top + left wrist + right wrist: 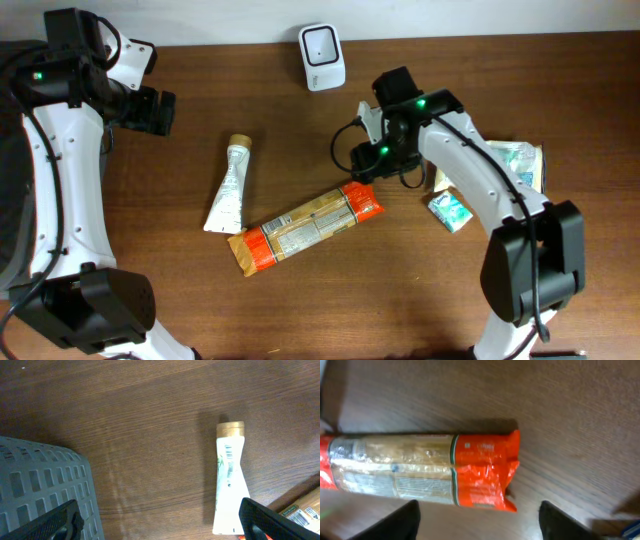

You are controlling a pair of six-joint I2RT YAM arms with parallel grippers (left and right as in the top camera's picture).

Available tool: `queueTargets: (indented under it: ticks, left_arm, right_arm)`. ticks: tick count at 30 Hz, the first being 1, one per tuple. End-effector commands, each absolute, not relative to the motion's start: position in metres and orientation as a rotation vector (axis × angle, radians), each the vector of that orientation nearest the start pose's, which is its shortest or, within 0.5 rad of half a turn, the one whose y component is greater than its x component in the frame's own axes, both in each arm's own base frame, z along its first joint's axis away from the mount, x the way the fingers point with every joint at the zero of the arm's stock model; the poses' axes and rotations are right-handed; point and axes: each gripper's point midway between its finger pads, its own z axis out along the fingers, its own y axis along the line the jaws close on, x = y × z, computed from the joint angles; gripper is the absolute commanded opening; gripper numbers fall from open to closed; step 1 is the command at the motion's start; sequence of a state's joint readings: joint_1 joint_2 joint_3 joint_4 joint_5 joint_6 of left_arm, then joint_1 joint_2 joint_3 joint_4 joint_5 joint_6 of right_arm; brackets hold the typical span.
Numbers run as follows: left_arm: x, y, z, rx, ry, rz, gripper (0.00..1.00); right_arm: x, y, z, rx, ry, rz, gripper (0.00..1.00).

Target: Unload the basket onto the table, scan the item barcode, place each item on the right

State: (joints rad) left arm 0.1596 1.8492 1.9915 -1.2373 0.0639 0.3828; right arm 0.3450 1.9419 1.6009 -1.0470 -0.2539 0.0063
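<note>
One orange snack packet (305,228), one gold-capped tube (228,190), one white scanner (322,45); left gripper (157,520) and right gripper (479,517) both spread wide, empty.

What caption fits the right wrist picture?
Open right gripper above a long orange-and-gold plastic packet lying on the brown wooden table.

The left arm (60,190) and right arm (475,175) have smooth white links between bulky black joint housings, where small green lights (420,101) glow. Thin black cables (336,146) loop off the right one. The left gripper (157,507) has matte black fingers (55,522).
</note>
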Motion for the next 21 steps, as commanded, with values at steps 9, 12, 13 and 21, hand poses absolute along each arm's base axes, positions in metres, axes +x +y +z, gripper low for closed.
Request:
queueTargets:
  ticks: [9,12,13,21]
  left_arm:
    - [0.434,0.06,0.252,0.33,2.62,0.094,0.99]
    - [0.434,0.06,0.252,0.33,2.62,0.094,0.99]
    - [0.434,0.06,0.252,0.33,2.62,0.094,0.99]
    - [0.434,0.06,0.252,0.33,2.62,0.094,0.99]
  right_arm:
    - [0.349,0.194,0.001,-0.68,3.152,0.455,0.99]
    - [0.345,0.194,-0.017,-0.686,3.192,0.449,0.92]
    - [0.344,0.194,-0.022,-0.685,3.2,0.447,0.82]
    - [0.335,0.189,-0.038,-0.679,3.251,0.44,0.04]
